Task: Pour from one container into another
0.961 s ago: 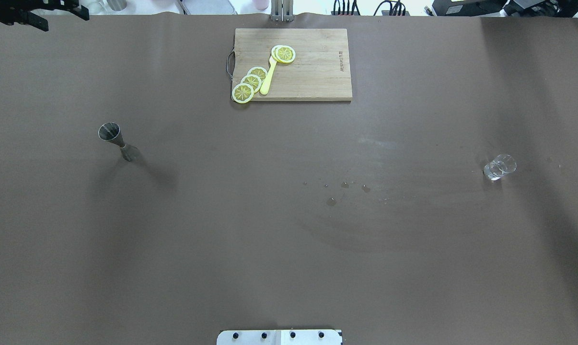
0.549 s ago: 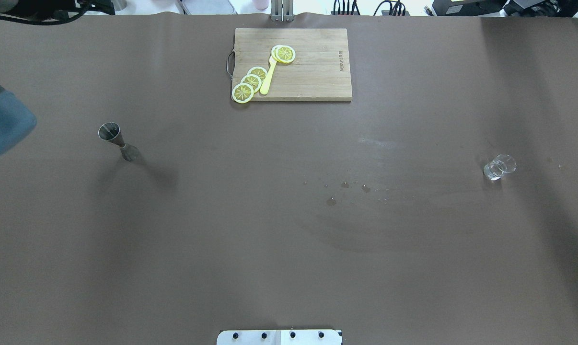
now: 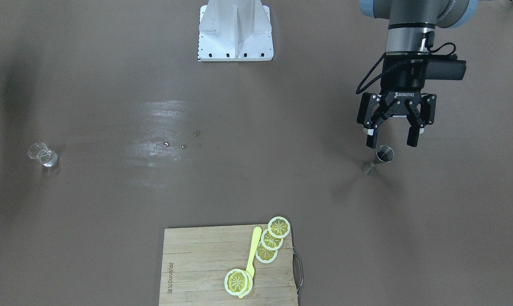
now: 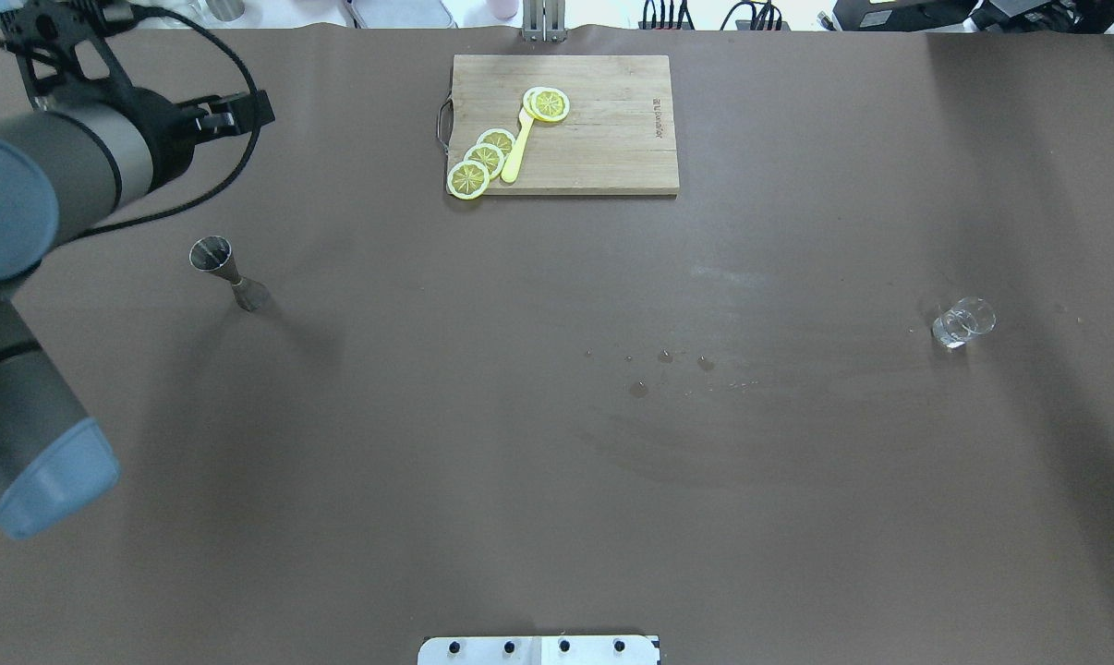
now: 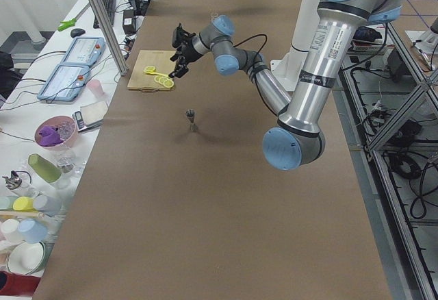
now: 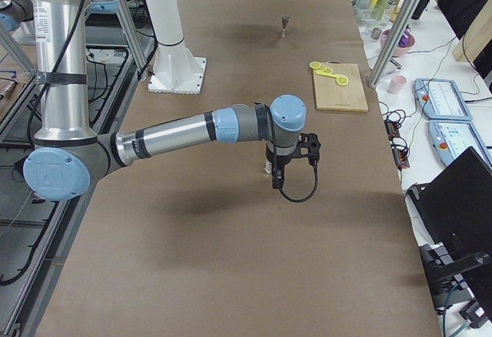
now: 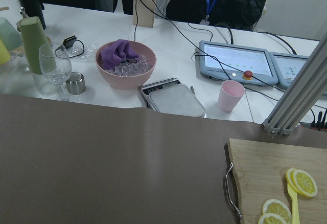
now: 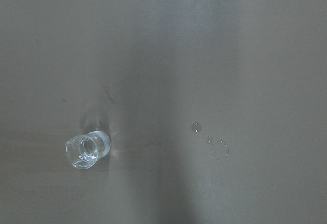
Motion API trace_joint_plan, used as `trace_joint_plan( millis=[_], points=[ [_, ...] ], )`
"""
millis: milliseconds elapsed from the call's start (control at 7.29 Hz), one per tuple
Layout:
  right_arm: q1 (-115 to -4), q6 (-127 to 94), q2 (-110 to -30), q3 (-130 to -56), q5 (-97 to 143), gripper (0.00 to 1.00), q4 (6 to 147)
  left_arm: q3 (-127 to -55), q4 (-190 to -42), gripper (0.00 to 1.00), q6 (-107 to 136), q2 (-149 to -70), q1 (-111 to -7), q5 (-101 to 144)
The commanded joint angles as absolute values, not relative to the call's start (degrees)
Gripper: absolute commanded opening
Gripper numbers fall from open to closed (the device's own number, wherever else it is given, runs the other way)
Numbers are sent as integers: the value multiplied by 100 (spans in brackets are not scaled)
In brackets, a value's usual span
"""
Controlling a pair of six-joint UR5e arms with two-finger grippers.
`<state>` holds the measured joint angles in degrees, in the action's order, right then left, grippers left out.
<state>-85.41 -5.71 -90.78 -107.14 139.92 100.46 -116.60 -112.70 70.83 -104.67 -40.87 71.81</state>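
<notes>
A small metal jigger point(image 4: 227, 269) stands upright on the brown table's left part, also seen in the front-facing view as the jigger point(image 3: 380, 157). My left gripper point(image 3: 391, 141) hangs open and empty well above the table, a little beyond the jigger toward the far edge. A small clear glass point(image 4: 962, 321) sits far off on the right side; the right wrist view looks down on this glass point(image 8: 87, 150). The right gripper point(image 6: 275, 174) shows only in the exterior right view, pointing down near the glass; it is open.
A wooden cutting board point(image 4: 612, 139) with lemon slices point(image 4: 480, 162) and a yellow utensil point(image 4: 517, 148) lies at the far middle. Water drops point(image 4: 665, 360) spot the table's centre. The robot's base plate point(image 4: 538, 649) is at the near edge.
The left arm has swung into the overhead view from the left edge, its wrist now over the far left corner. Jigger and glass have not moved.
</notes>
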Motion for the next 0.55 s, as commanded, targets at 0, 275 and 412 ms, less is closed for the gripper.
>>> trace_joint_plan(
  millis=[0,275,412],
  points=[
    [-8421,-580,-8983,-10783,13992,100,9976,-11681,-11933,98,7637,-9602,-3334,5764],
    [-8289,-554,-9009,-10819,14018,100,9687,-11243,-12295,98,7777,-9483,-3182,4960],
    [-7957,-545,-9035,-10828,13958,100,9538,-11032,-12296,98,8213,-9483,-3034,4539]
  ],
)
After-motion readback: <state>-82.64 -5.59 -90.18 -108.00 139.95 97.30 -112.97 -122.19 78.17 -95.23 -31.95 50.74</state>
